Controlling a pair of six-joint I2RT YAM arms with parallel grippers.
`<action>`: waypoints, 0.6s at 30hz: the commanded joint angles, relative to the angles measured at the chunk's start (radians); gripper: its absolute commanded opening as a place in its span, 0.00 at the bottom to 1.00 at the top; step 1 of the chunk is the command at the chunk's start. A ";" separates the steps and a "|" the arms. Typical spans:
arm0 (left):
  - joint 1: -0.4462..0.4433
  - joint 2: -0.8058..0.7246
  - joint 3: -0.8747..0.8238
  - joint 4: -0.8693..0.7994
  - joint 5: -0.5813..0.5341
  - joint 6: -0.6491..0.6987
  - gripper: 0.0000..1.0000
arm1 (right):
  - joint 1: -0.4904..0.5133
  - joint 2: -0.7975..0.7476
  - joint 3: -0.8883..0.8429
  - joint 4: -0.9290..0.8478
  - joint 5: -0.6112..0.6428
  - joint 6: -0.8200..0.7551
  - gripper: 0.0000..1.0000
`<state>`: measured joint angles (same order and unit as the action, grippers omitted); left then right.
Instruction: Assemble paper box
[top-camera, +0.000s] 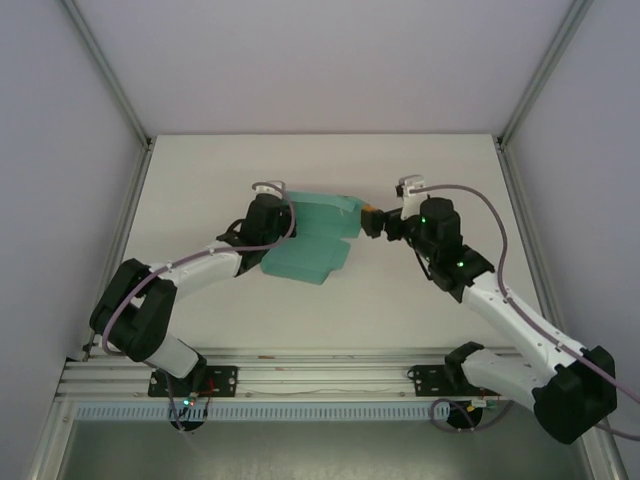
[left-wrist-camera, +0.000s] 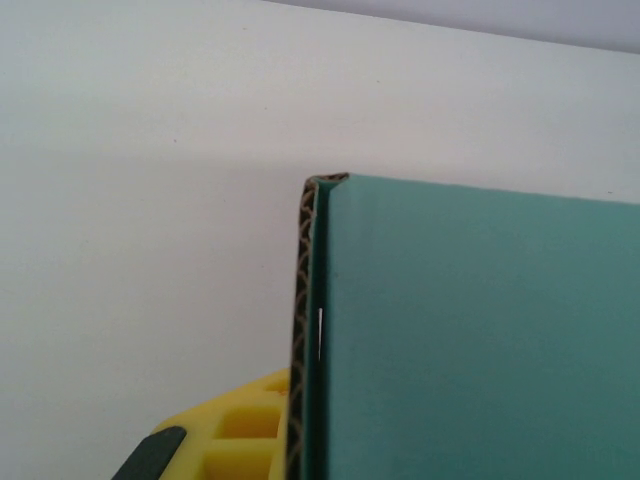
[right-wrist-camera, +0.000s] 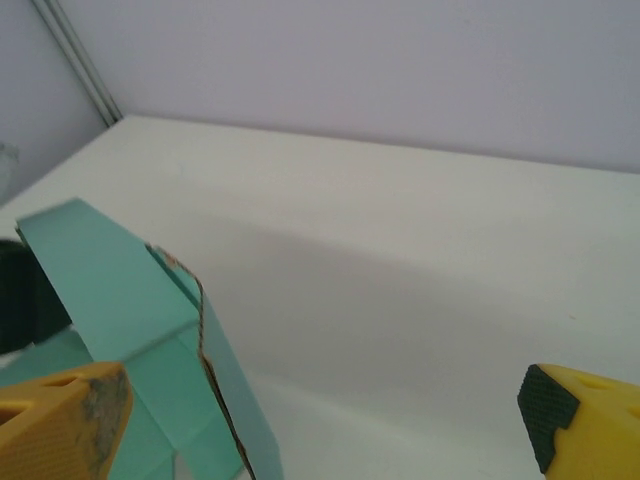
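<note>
1. The paper box (top-camera: 312, 240) is found on the table (top-camera: 420, 310), about midway across it, with some panels tilted up off the surface.
2. The left gripper (top-camera: 272, 222) is placed at the box's left edge, touching it, and one finger (left-wrist-camera: 235, 435) is seen just beside the box's cut edge.
3. The right gripper (top-camera: 372, 220) is set just beside the box's far right corner, with one fingertip (right-wrist-camera: 60, 420) beside a raised panel and the other well apart from the box.
4. Bare table is left behind, before and right of the box.
</note>
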<state>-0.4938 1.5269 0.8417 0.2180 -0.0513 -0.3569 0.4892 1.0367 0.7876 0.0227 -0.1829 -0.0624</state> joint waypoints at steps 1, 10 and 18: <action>-0.014 -0.002 0.022 0.009 -0.051 0.012 0.00 | -0.001 0.076 0.063 0.032 -0.027 0.029 1.00; -0.019 0.011 0.048 -0.014 -0.044 -0.032 0.00 | 0.007 0.292 0.114 0.068 -0.036 0.061 1.00; -0.047 0.047 0.082 -0.005 -0.041 -0.038 0.00 | 0.097 0.433 0.108 0.347 0.198 0.133 1.00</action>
<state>-0.5201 1.5539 0.8890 0.2058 -0.0746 -0.3916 0.5606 1.4487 0.8829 0.2077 -0.1204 0.0193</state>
